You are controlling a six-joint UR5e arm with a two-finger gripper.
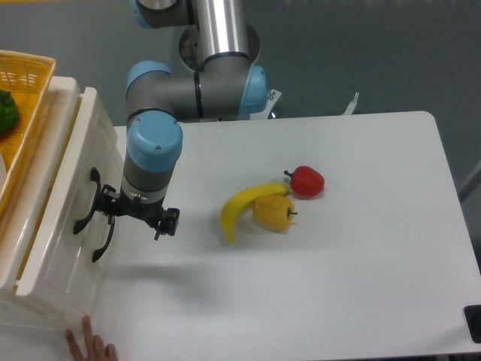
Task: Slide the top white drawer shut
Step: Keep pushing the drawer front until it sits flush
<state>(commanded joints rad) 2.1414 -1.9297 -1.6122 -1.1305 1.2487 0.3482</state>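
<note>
Gripper [135, 214] presses against the front panel of the top white drawer [64, 218], which lies directly to its left at the desk [338, 286] edge, nearly shut; the jaws are spread wide.

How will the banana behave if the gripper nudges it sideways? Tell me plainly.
The banana would probably pivot rather than slide straight, since it is curved. One end lies against the yellow pepper, so a push would likely shove or roll the pepper too. It looks glossy and smooth, perhaps slippery on the white table.
</note>
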